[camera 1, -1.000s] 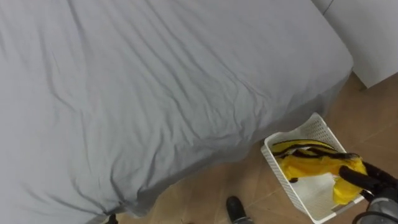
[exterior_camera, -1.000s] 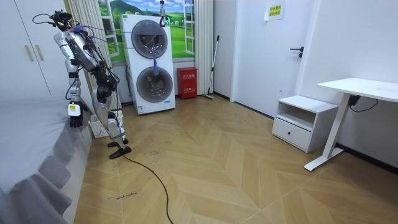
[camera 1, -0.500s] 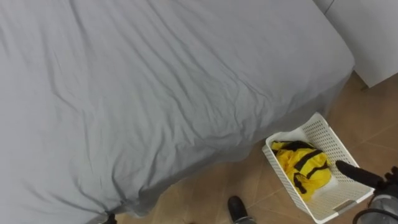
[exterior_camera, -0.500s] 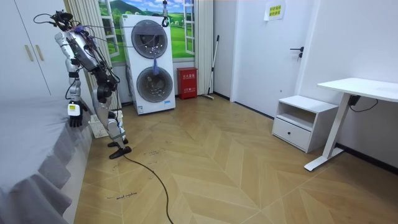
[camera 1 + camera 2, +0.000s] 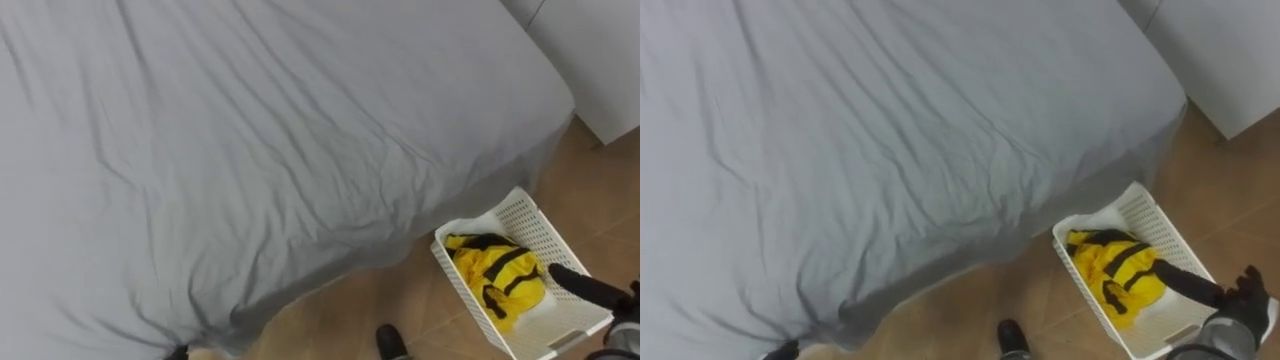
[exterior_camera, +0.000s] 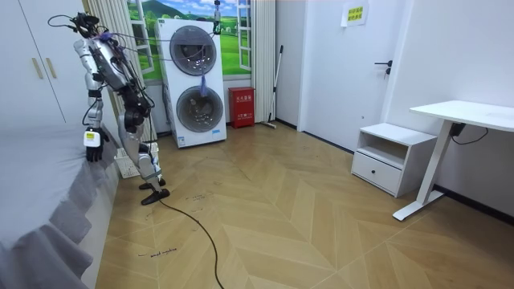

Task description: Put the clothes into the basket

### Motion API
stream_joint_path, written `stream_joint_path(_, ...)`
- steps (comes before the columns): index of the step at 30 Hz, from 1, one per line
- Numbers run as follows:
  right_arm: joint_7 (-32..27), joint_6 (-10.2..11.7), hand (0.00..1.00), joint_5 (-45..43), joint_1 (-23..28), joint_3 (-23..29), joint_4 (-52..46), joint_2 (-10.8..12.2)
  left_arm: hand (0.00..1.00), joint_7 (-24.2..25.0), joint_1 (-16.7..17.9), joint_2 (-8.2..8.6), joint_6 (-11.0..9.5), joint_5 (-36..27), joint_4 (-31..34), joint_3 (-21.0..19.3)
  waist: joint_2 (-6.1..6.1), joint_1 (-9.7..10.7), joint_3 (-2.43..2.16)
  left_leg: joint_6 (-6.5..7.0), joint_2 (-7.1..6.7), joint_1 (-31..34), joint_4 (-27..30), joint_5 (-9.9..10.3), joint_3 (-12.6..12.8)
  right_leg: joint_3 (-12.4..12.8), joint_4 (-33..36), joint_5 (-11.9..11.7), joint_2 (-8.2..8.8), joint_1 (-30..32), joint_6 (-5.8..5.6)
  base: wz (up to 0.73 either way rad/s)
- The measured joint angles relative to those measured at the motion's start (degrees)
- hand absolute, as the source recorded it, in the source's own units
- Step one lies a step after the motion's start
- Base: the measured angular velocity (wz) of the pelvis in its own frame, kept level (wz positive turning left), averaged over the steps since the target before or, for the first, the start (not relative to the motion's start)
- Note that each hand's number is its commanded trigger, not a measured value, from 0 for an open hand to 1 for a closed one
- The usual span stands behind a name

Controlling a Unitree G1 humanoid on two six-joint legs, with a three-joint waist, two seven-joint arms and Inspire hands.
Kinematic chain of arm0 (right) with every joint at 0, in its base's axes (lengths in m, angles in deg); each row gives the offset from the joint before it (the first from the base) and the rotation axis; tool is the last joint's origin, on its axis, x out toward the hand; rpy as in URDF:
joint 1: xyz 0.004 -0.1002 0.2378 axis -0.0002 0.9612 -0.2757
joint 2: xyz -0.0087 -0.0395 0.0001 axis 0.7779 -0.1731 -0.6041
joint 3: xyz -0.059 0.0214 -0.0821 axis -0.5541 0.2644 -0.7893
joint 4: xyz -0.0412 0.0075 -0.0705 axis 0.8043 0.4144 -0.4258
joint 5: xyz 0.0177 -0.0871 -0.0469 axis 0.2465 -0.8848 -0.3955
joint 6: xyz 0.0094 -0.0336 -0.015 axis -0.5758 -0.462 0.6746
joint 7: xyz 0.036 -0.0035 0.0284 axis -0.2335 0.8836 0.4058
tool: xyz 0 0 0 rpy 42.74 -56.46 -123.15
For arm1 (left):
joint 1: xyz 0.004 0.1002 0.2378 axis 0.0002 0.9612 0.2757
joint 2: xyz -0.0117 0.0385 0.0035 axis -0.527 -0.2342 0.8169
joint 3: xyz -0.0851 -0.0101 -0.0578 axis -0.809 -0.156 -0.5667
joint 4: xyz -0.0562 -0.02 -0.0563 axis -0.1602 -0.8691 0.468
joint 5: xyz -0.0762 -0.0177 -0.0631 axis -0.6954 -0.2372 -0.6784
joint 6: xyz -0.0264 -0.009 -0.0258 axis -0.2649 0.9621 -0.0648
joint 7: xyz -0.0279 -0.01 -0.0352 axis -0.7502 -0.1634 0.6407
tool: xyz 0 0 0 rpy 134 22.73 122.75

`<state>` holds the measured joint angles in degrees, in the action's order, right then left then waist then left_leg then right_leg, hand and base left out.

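Clothes [image 5: 495, 278]: yellow-and-black bundle inside the white basket [image 5: 530, 215], on the floor beside the bed [image 5: 250, 150].
Right hand [image 5: 1243, 300]: stretched straight over the basket, fingertips at the bundle's edge, holding nothing.
Left hand [image 6: 91, 148]: hangs by the bed; grip unreadable.

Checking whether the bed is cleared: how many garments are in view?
1: a yellow-and-black garment in the basket on the floor beside the bed. The white material under it may be another piece; I cannot tell.

Perforated white plastic basket [image 5: 528, 216], soft yellow cloth garment [image 5: 497, 276], wrinkled matt bedsheet [image 5: 250, 140].
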<state>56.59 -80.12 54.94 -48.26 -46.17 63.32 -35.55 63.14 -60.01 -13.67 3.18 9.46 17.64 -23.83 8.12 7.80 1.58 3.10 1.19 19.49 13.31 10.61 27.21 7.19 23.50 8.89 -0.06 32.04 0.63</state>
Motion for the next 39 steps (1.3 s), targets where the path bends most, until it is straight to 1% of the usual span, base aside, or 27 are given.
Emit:
stream_joint_path(2, 1.13, 0.09, 0.0, -0.89, 1.75, 0.01, -0.34, 0.6, 0.0, 0.04, 0.84, -0.04, -0.11, 2.29, 0.19, -0.23, -0.3, 0.03, -0.08, -0.07, 0.0, -1.39, -0.36, -0.03, -0.87, -0.8, -0.2, 0.31, 0.37, -1.65, 0.12, 0.17)
stream_joint_path(5, 2.42, 0.08, 0.0, -0.61, 5.2, -1.23, -0.04, 2.94, 0.0, -0.01, 2.43, -0.12, -0.32, 5.95, 0.27, -0.35, -1.43, 0.04, -0.13, -0.33, 0.03, -4.27, -0.82, -0.19, -2.39, -2.55, -1.24, 0.61, 0.65, -5.41, 0.33, 0.24)
stream_joint_path(7, 4.89, -0.29, 0.0, 0.34, 8.45, -1.3, 0.78, 5.57, 0.0, -0.21, 4.5, 0.0, -0.42, 8.73, 0.3, -0.81, -2.86, 0.18, -0.2, -0.72, -0.06, -8.0, -2.24, -0.43, -3.72, -3.88, -3.14, 0.77, 0.62, -10.02, 0.49, 0.25)
stream_joint_path(8, 5.46, -0.25, 0.0, 0.46, 9.17, -1.26, 1.41, 6.05, 0.0, -0.22, 5.06, 0.08, -0.51, 9.59, 0.34, -1.18, -3.17, 0.33, -0.26, -0.8, -0.06, -8.91, -2.44, -0.48, -4.33, -4.49, -4.09, 0.75, 0.64, -11.43, 0.5, 0.38)
stream_joint_path(9, 6.32, -0.31, 0.0, 0.42, 10.37, -1.31, 3.32, 7.09, 0.0, -0.35, 6.06, 0.12, -0.57, 11.61, 0.52, -2.39, -4.15, 0.43, -0.52, -0.95, 0.03, -10.54, -2.79, -0.57, -5.67, -5.54, -5.32, 0.75, 0.69, -13.99, 0.57, 0.39)
stream_joint_path(10, 6.72, -0.3, 0.0, 0.44, 11.21, -1.4, 4.16, 7.6, 0.0, -0.58, 6.53, 0.16, -0.6, 12.35, 0.44, -2.87, -4.55, 0.27, -0.77, -0.96, 0.09, -11.28, -2.89, -0.58, -6.23, -6.09, -5.98, 0.75, 0.77, -15.34, 0.59, 0.54)
stream_joint_path(11, 7.48, -0.51, 0.0, 0.64, 12.88, -2.54, 5.01, 8.4, 0.0, -0.89, 7.16, 0.23, -0.6, 13.3, 0.41, -3.51, -5.5, 0.03, -1.29, -0.98, 0.12, -12.72, -3.08, -0.57, -7.6, -7.4, -7.47, 0.73, 0.87, -17.63, 0.6, 0.57)
stream_joint_path(12, 8.54, -1.12, 0.0, 0.62, 14.79, -3.29, 5.46, 9.32, 0.0, -1.17, 7.89, 0.28, -0.64, 14.39, 0.31, -3.97, -6.37, -0.14, -1.7, -1.02, 0.16, -14.4, -3.47, -0.55, -8.98, -8.53, -9.13, 0.63, 0.89, -20.31, 0.56, 0.61)
stream_joint_path(13, 9.53, -1.55, 0.0, 0.49, 15.8, -3.71, 6.42, 10.48, 0.0, -1.75, 8.48, 0.46, -0.64, 15.34, 0.19, -4.65, -7.02, -0.36, -2.05, -1.31, 0.19, -16.17, -4.02, -0.39, -9.69, -9.13, -10.56, 0.5, 0.8, -22.82, 0.51, 0.41)
stream_joint_path(14, 10.04, -1.64, 0.0, 0.31, 15.93, -3.93, 7.16, 11.07, 0.0, -2.03, 8.99, 0.61, -0.63, 16.0, 0.15, -5.17, -7.23, -0.45, -2.14, -1.59, 0.17, -16.97, -4.21, -0.2, -10.04, -9.16, -11.18, 0.46, 0.67, -23.97, 0.45, 0.25)
stream_joint_path(16, 11.85, -2.81, 0.0, -1.98, 15.78, -3.97, 9.62, 12.92, 0.0, -2.79, 9.6, 1.93, -0.59, 17.83, -1.02, -8.21, -7.82, -0.61, -2.0, -1.68, 0.15, -19.57, -5.06, -0.09, -10.3, -9.39, -12.83, 0.2, 0.41, -27.15, 0.07, 0.11)
stream_joint_path(17, 12.31, -2.86, 0.0, -2.75, 15.66, -3.96, 9.93, 13.29, 0.0, -2.93, 9.67, 2.25, -0.55, 18.4, -1.11, -8.92, -7.8, -0.68, -1.95, -1.68, 0.09, -19.91, -5.25, -0.09, -10.35, -9.57, -13.06, 0.14, 0.46, -27.6, -0.02, 0.12)
stream_joint_path(19, 13.23, -3.04, 0.0, -4.52, 15.71, -4.56, 10.15, 14.23, 0.0, -3.22, 9.7, 2.56, -0.55, 18.43, -1.11, -9.29, -7.82, -0.88, -1.66, -1.6, -0.15, -20.74, -5.82, -0.04, -11.07, -10.56, -13.66, 0.02, 0.7, -28.76, -0.23, 0.16)
stream_joint_path(20, 13.57, -3.54, 0.0, -5.03, 15.67, -4.99, 10.17, 14.81, 0.0, -3.68, 9.54, 2.71, -0.55, 18.42, -1.1, -9.59, -7.82, -1.34, -1.63, -1.45, -0.27, -20.91, -5.83, 0.05, -11.68, -10.64, -13.78, 0.05, 0.77, -29.13, -0.33, 0.12)
stream_joint_path(21, 14.04, -3.8, 0.0, -5.5, 15.67, -6.0, 10.48, 15.12, 0.0, -4.37, 9.28, 3.14, -0.55, 18.44, -1.12, -10.25, -7.81, -1.94, -1.53, -1.31, -0.3, -21.17, -5.86, 0.21, -11.84, -10.78, -13.8, 0.06, 0.76, -29.44, -0.35, 0.11)
stream_joint_path(22, 14.3, -4.06, 0.0, -5.8, 15.63, -6.78, 10.55, 15.15, 0.0, -4.66, 9.24, 3.32, -0.56, 18.46, -1.12, -10.33, -7.79, -2.06, -1.47, -1.28, -0.33, -21.25, -5.86, 0.32, -12.17, -11.3, -13.8, 0.02, 0.8, -29.8, -0.41, 0.2)
stream_joint_path(23, 14.88, -4.18, 0.0, -6.81, 15.57, -8.15, 10.51, 15.26, 0.0, -4.76, 9.22, 3.54, -0.56, 18.52, -1.12, -10.32, -7.81, -2.1, -1.41, -1.22, -0.5, -21.35, -5.86, 0.38, -13.09, -12.22, -13.92, 0.1, 1.03, -30.3, -0.54, 0.28)
stream_joint_path(24, 15.25, -4.45, 0.0, -8.32, 15.4, -9.16, 10.5, 15.35, 0.0, -5.01, 8.87, 3.81, -0.59, 19.43, -1.17, -10.37, -7.87, -2.44, -1.25, -1.17, -0.62, -21.41, -5.87, 0.41, -13.55, -12.38, -13.92, 0.16, 1.08, -30.49, -0.61, 0.25)
stream_joint_path(26, 15.57, -4.77, 0.0, -10.29, 14.64, -9.3, 10.6, 15.61, 0.0, -5.45, 8.42, 4.42, -0.59, 22.28, -1.26, -11.38, -8.0, -3.16, -1.04, -1.12, -0.69, -21.33, -5.98, 0.44, -13.94, -12.39, -13.94, 0.17, 1.1, -30.51, -0.64, 0.1)
stream_joint_path(28, 16.43, -4.78, 0.0, -11.41, 13.46, -9.6, 10.9, 15.98, 0.0, -5.57, 7.79, 4.59, -0.64, 24.9, -1.82, -11.38, -8.45, -3.57, -0.88, -1.11, -0.88, -21.18, -5.96, 0.44, -14.6, -12.93, -14.01, 0.19, 1.15, -31.02, -0.65, 0.15)
stream_joint_path(30, 17.32, -4.86, 0.0, -11.93, 12.17, -10.64, 11.38, 16.26, 0.0, -5.58, 7.63, 4.84, -0.63, 25.89, -2.06, -11.38, -8.77, -3.6, -0.89, -1.11, -0.97, -21.12, -5.91, 0.43, -14.93, -13.54, -14.16, 0.19, 1.17, -31.21, -0.66, 0.11)
stream_joint_path(32, 17.89, -5.12, 0.0, -13.06, 11.01, -11.84, 11.33, 16.61, 0.0, -5.58, 7.46, 5.13, -0.63, 25.88, -2.11, -11.37, -9.01, -4.15, -0.91, -1.11, -1.02, -21.17, -5.83, 0.43, -15.03, -13.68, -14.27, 0.19, 1.17, -31.38, -0.66, 0.03)
stream_joint_path(33, 18.01, -5.37, 0.0, -13.07, 10.39, -13.04, 11.32, 16.7, 0.0, -5.58, 6.91, 5.39, -0.61, 25.91, -2.69, -11.4, -9.2, -4.82, -0.91, -1.11, -1.06, -21.27, -5.74, 0.43, -15.03, -13.68, -14.5, 0.17, 1.15, -31.61, -0.64, 0.04)
stream_joint_path(34, 18.11, -5.41, 0.0, -13.12, 9.97, -13.76, 11.38, 16.93, 0.0, -5.58, 6.26, 5.61, -0.56, 25.97, -3.37, -11.39, -9.52, -5.26, -0.79, -1.11, -1.07, -21.52, -5.58, 0.43, -15.26, -13.69, -14.84, 0.15, 1.18, -32.15, -0.62, 0.06)
stream_joint_path(35, 18.17, -5.43, 0.0, -13.11, 9.77, -13.94, 11.42, 17.1, 0.0, -5.58, 6.05, 5.64, -0.55, 26.01, -3.55, -11.39, -9.66, -5.34, -0.71, -1.11, -1.08, -21.72, -5.58, 0.43, -15.35, -13.75, -14.9, 0.16, 1.18, -32.4, -0.62, 0.06)
stream_joint_path(36, 18.44, -5.45, 0.0, -13.11, 9.26, -14.61, 11.6, 17.34, 0.0, -5.57, 5.88, 5.65, -0.51, 26.03, -3.99, -11.4, -9.89, -5.92, -0.66, -1.11, -1.08, -22.01, -5.58, 0.43, -15.4, -13.77, -15.08, 0.16, 1.17, -32.81, -0.62, 0.07)
stream_joint_path(39, 19.02, -6.15, 0.0, -13.13, 8.72, -15.82, 11.92, 17.38, 0.0, -5.57, 5.59, 5.67, -0.02, 25.95, -4.35, -11.45, -10.09, -6.47, -0.71, -1.11, -1.08, -22.16, -5.56, 0.44, -16.46, -14.81, -15.77, 0.17, 1.39, -33.32, -0.64, 0.15)
